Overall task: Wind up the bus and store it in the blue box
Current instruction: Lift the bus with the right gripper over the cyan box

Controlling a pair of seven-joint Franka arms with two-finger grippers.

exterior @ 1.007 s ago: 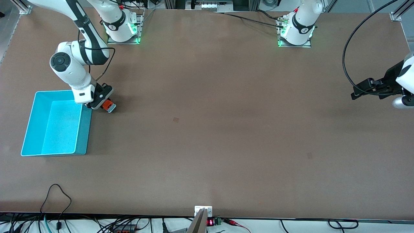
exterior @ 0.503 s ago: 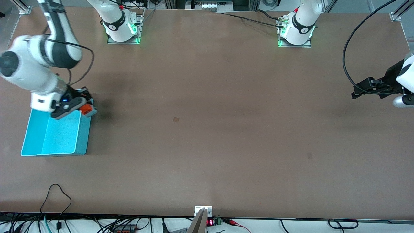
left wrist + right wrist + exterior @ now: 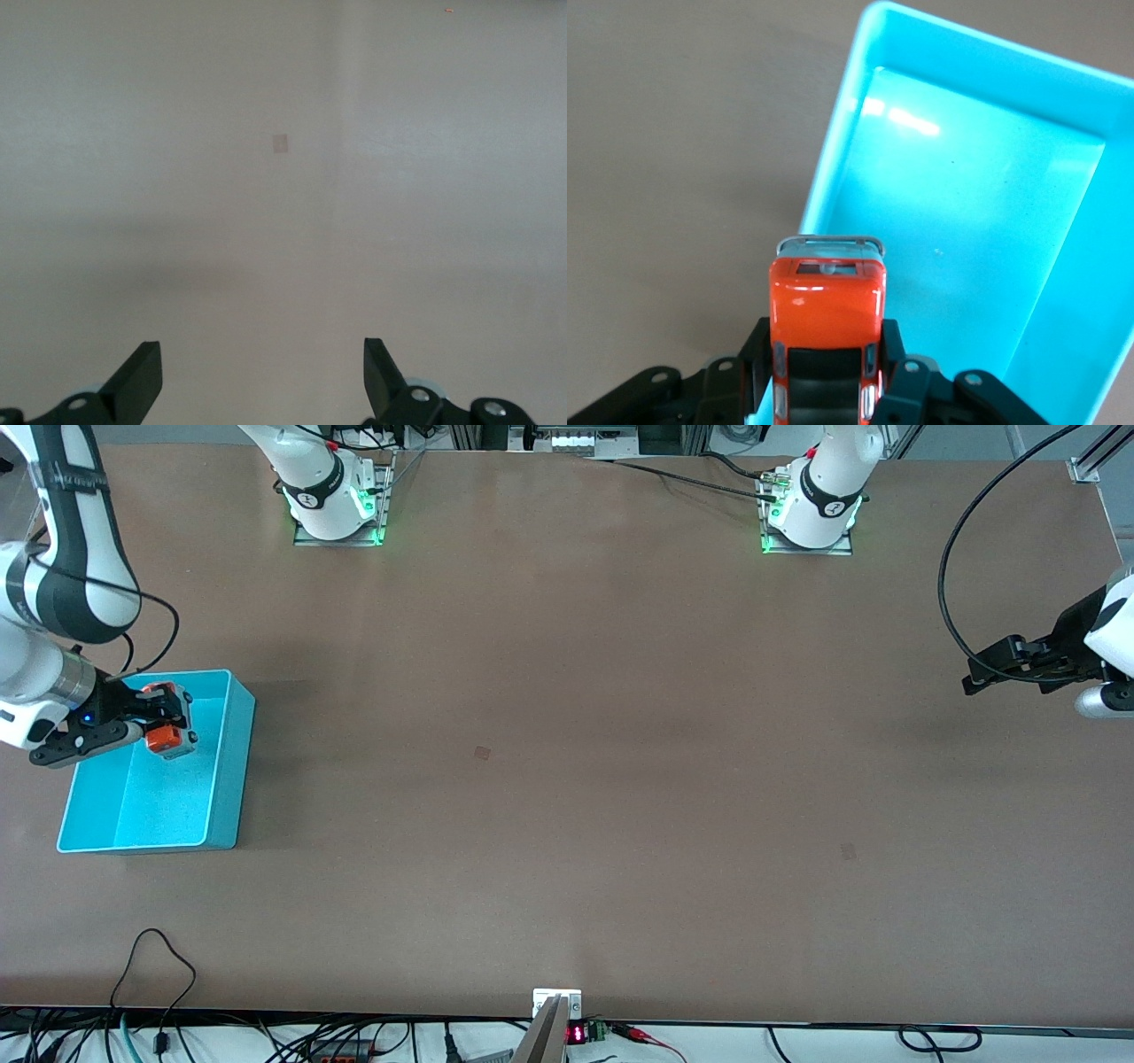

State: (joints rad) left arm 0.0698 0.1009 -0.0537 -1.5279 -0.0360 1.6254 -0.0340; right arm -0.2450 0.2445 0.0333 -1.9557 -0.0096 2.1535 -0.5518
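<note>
Now the right gripper [image 3: 168, 722] has swung away from the table beside the light blue plastic box [image 3: 232, 779] and hangs over the open box, up in the air. Its fingers are squeezed shut on the small orange-red toy bus [image 3: 165, 737], so the bus is held above the inside of the box and is not in it yet. In the right wrist view the bus [image 3: 828, 332] sticks out between the black fingers, and the blue box [image 3: 833, 168] lies below it with nothing inside. From that view the bus seems to be near one wall of the box, though I cannot tell how high above the floor it hangs.

This looks like the last part of the job: putting the bus away. I cannot tell from these pictures if the bus is wound up.

Next, the right gripper should probably go down a bit, keep the bus clear of the thin walls, and then open to let the bus drop gently onto the box floor.

At the left arm's end of the table, the left gripper [image 3: 988, 673] waits in the air over the bare brown table [image 3: 567, 779]. Its fingers [image 3: 137, 381] are wide apart and hold nothing.
</note>
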